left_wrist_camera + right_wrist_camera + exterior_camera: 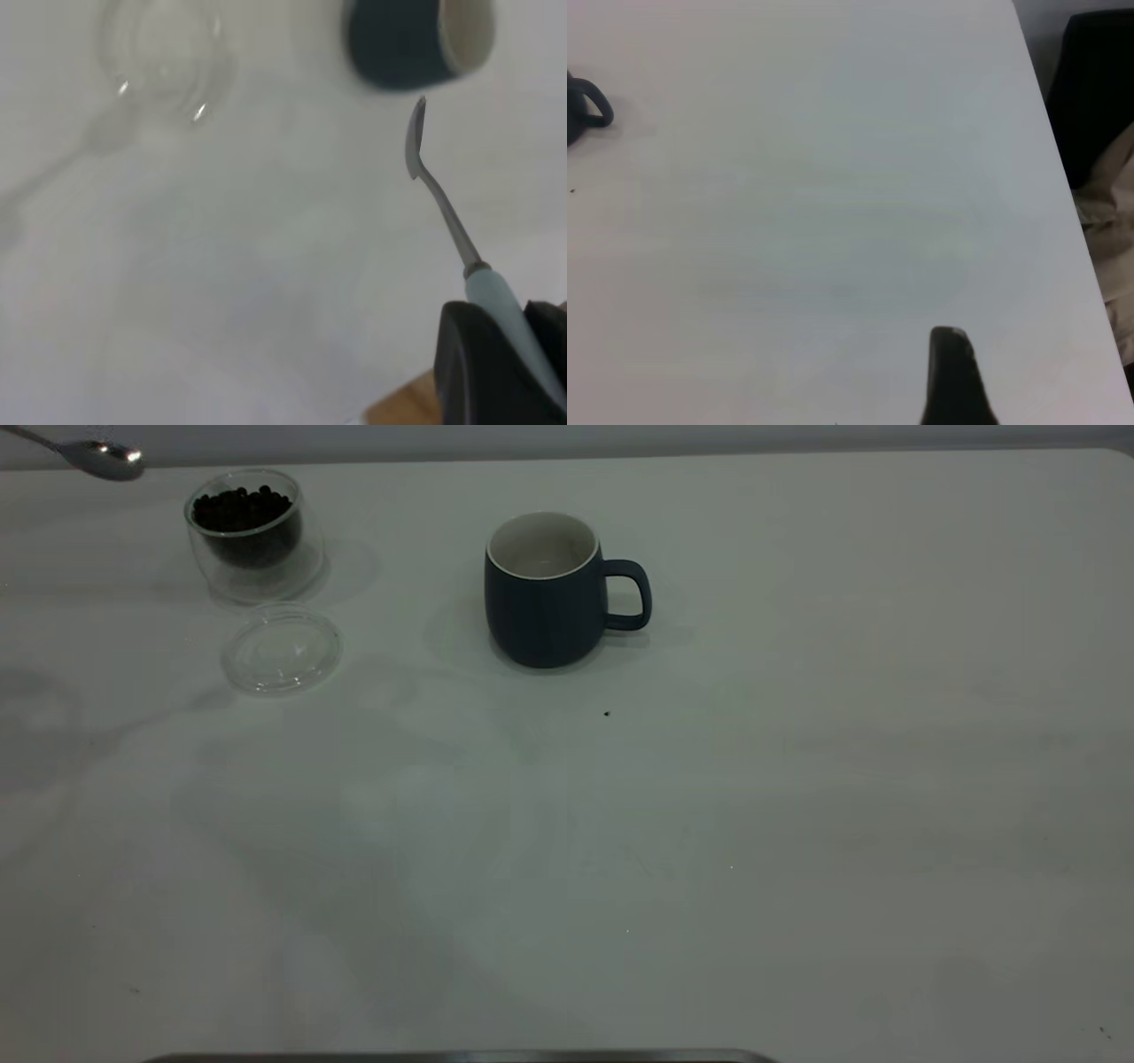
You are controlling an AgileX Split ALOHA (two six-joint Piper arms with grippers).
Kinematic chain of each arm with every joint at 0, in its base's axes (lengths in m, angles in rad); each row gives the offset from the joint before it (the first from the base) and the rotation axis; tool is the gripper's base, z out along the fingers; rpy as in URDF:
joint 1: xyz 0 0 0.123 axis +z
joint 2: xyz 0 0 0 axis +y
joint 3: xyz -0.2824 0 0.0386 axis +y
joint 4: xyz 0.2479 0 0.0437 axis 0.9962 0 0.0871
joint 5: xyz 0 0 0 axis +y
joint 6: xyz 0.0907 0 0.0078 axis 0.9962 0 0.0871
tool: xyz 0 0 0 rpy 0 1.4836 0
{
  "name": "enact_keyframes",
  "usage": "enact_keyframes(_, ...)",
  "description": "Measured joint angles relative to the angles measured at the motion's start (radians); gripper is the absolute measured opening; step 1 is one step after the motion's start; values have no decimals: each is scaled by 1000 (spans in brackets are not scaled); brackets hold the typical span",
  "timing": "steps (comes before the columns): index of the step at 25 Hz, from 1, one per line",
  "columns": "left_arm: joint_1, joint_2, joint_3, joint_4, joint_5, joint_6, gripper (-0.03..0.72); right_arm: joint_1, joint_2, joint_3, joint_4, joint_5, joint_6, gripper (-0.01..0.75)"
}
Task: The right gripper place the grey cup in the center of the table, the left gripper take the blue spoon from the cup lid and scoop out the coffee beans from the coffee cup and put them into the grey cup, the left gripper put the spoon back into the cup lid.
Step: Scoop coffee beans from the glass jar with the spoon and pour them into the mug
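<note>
Three vessels stood on the pale bench [797, 797] in the exterior view. Toward the far left was the coffee cup [254, 536], upright, with the dark coffee beans [241, 508] heaped inside it. Just nearer than it, apart from its base, the clear cup lid [282, 648] lay flat on the bench with nothing on it. Right of both, around the middle of the far half, the grey cup [545, 590] stood upright with its handle pointing right and its white interior showing no beans.

At the far left corner of the exterior view, only the metal bowl and neck of the blue spoon [104, 459] showed, raised above the bench, left of the coffee cup and beyond it. The left wrist view showed the left gripper [505, 359] clamped together on the spoon's pale blue handle, the neck and bowl reaching out from the fingers [469, 363] toward the grey cup [416, 40], with the bowl held off the bench.

One dark fingertip of the right gripper [952, 376] hung over bare bench toward the right side, well apart from the grey cup [586, 104]; I cannot tell whether it was apart or together.
</note>
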Motion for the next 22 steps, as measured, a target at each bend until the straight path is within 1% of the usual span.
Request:
enact_keyframes(2, 12, 94, -44, -79, 15, 70, 121, 0, 0, 0, 1, 0, 0, 458)
enact_keyframes(4, 11, 170, -90, -122, 7, 97, 121, 0, 0, 0, 1, 0, 0, 458)
enact_keyframes(9, 8, 341, -222, -167, -24, 108, 121, 0, 0, 0, 2, 0, 0, 458)
enact_keyframes(13, 5, 432, -306, -246, -59, 105, 121, 0, 0, 0, 2, 0, 0, 458)
enact_keyframes(18, -33, 502, -347, -311, -117, 165, 121, 0, 0, 0, 2, 0, 0, 458)
enact_keyframes(22, -67, 543, -375, -323, -171, 190, 121, 0, 0, 0, 2, 0, 0, 458)
